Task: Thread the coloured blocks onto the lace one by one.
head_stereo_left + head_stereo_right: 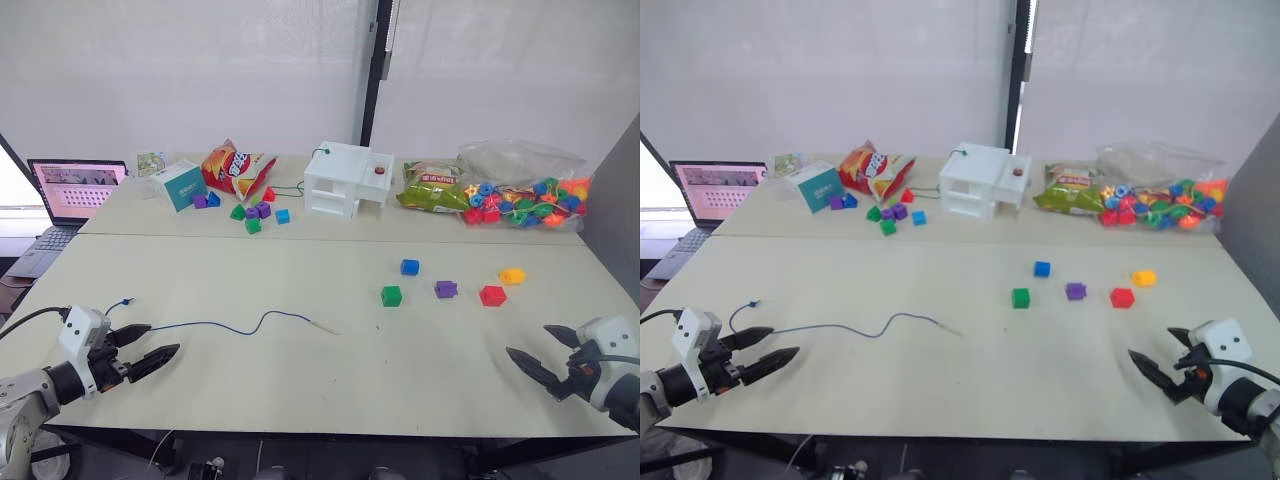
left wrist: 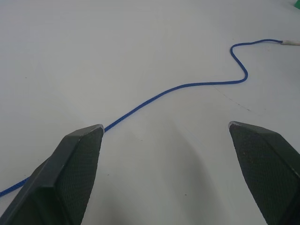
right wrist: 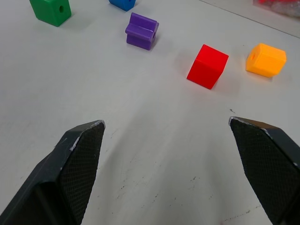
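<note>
The blue lace (image 1: 230, 327) lies in a wavy line on the pale table, its pale stiff tip (image 1: 328, 328) pointing toward the table's middle. My left gripper (image 1: 163, 339) stands open near the front left, low over the lace's knotted end. In the left wrist view the lace (image 2: 187, 85) runs past one finger (image 2: 70, 168). Five blocks sit apart on the right half: blue (image 1: 409, 267), green (image 1: 391, 296), purple (image 1: 446, 289), red (image 1: 492, 295) and yellow-orange (image 1: 512, 276). My right gripper (image 1: 528, 340) is open and empty at the front right, short of the red block (image 3: 207, 66).
Along the back stand a white drawer box (image 1: 347, 180), a clear bag of round beads (image 1: 525, 200), snack bags (image 1: 235, 170), a teal box (image 1: 180, 185) and several small loose blocks (image 1: 255, 212). A laptop (image 1: 75, 190) sits at the far left.
</note>
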Controlling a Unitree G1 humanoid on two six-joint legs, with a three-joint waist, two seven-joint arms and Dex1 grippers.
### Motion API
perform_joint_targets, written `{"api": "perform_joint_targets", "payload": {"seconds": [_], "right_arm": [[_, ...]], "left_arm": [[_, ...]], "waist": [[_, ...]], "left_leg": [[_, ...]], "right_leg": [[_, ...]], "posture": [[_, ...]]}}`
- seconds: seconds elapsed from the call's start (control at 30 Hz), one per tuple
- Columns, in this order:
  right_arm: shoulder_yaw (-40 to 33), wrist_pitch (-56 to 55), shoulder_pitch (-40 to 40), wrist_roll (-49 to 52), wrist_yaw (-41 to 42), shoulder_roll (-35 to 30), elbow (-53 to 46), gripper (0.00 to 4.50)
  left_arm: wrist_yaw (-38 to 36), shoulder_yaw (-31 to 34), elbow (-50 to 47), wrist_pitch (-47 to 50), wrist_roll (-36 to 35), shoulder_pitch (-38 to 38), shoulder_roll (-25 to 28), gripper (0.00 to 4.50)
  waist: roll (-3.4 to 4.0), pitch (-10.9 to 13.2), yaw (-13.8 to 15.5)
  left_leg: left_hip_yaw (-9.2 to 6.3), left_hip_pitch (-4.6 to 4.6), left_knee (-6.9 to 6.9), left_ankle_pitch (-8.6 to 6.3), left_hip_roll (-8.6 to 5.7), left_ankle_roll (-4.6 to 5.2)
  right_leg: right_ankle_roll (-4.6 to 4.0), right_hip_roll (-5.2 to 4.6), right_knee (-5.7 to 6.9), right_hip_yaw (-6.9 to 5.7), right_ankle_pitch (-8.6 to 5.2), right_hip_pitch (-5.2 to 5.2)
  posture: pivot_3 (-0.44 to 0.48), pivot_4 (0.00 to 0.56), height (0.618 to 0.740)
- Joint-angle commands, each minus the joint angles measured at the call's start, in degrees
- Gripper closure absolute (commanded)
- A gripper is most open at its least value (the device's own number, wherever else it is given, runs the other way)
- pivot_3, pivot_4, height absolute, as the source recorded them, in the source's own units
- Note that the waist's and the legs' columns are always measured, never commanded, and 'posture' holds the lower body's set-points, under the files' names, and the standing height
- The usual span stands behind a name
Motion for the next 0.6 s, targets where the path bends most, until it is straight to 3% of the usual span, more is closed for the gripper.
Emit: {"api": "perform_joint_targets", "payload": {"seconds": [0.03, 0.3, 0.47, 0.6], "right_arm": [[-1.1, -0.4, -0.1, 0.5, -0.1, 0.0, -0.7, 0.02], [1.7, 4.5, 0.4, 3.1, -0.9, 1.1, -10.4, 0.02], [4.9, 10.3, -0.5, 5.9, -0.9, -0.1, -18.1, 0.02], [8.8, 15.1, -2.4, 8.6, 0.1, -2.3, -23.8, 0.02]], "left_arm": [[0.5, 1.4, -1.1, -0.9, -0.8, -1.0, -0.1, 0.00], [-3.4, -5.5, -1.3, 2.0, -3.0, -10.5, -1.8, 0.00], [-10.3, -14.1, 1.7, 1.2, -1.7, -20.0, -2.5, 0.00], [-19.8, -24.7, 10.6, -4.0, 4.0, -31.6, -4.4, 0.00]], "waist": [[0.00, 0.0, 0.0], [0.00, 0.0, 0.2], [-0.01, 0.0, 0.1], [-0.02, 0.0, 0.2]], "left_leg": [[0.00, 0.00, 0.00, 0.00, 0.00, 0.00], [-0.01, -0.01, 0.01, 0.01, -0.01, 0.00], [0.02, -0.01, 0.01, 0.01, -0.08, 0.00], [0.09, -0.02, 0.03, 0.02, -0.19, 0.02]], "right_leg": [[0.00, 0.00, 0.00, 0.00, 0.00, 0.00], [0.00, 0.00, 0.02, -0.02, 0.00, 0.00], [0.01, 0.13, 0.08, -0.18, 0.01, 0.00], [0.03, 0.51, 0.10, -0.28, 0.02, 0.00]], "posture": [[0.000, 0.150, 0.740], [0.000, 0.150, 0.740], [0.000, 0.150, 0.740], [0.000, 0.150, 0.740]]}}
